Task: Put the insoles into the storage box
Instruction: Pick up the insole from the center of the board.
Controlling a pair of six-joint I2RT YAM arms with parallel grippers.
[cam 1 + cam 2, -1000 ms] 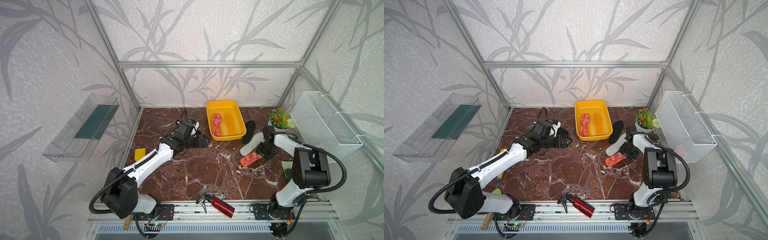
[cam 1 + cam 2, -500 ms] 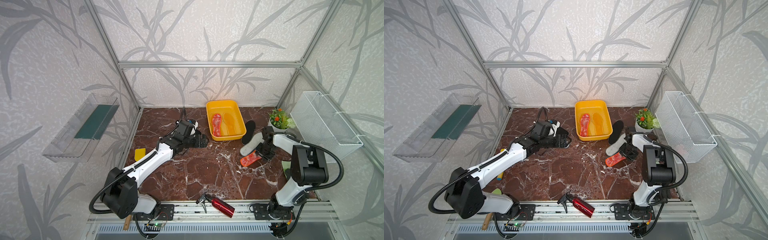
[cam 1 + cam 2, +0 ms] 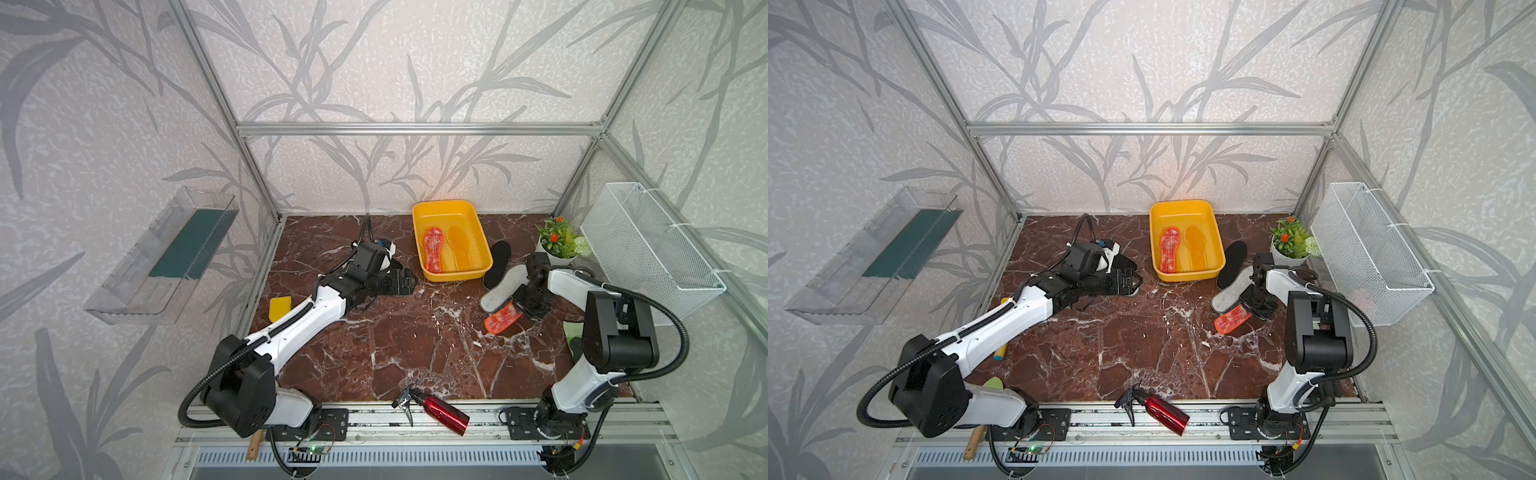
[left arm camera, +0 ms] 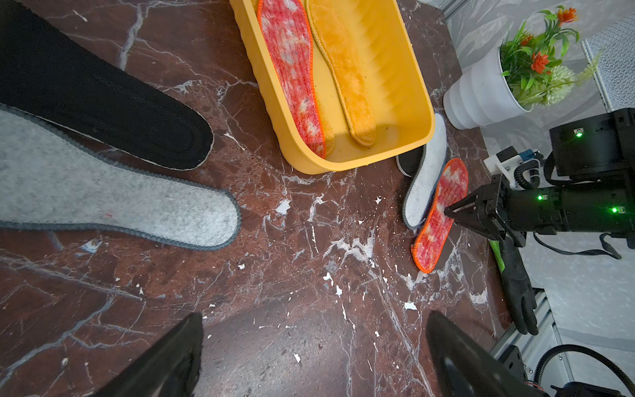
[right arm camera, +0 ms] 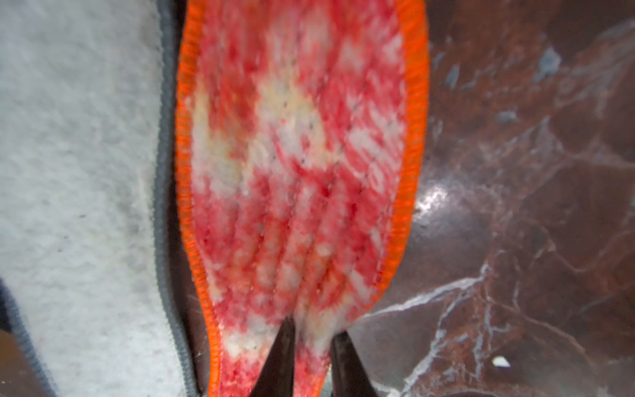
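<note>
The yellow storage box (image 3: pixel 453 276) (image 4: pixel 275 113) stands at the back and holds a red-orange insole (image 3: pixel 433 249) and a yellow-orange insole (image 3: pixel 459 247). To its right, on the marble, lie a black insole (image 3: pixel 497 257), a grey felt insole (image 3: pixel 500 286) (image 5: pixel 75 172) and a second red-orange insole (image 3: pixel 503 318) (image 5: pixel 292 154). My right gripper (image 3: pixel 521 305) (image 5: pixel 314 326) is closing on that red-orange insole. My left gripper (image 3: pixel 405 282) (image 4: pixel 314 319) hangs open over bare marble, left of the box. Beside it lie another grey insole (image 4: pixel 103 199) and another black insole (image 4: pixel 103 103).
A potted plant (image 3: pixel 559 245) stands behind the right arm, and a white mesh basket (image 3: pixel 648 249) hangs on the right wall. A black glove (image 4: pixel 519 292) lies at the right edge. A red spray bottle (image 3: pixel 440 409) lies at the front, a yellow scraper (image 3: pixel 279 308) at the left.
My right gripper's jaws are closing onto the red-orange insole on the marble. The left arm has not moved.
</note>
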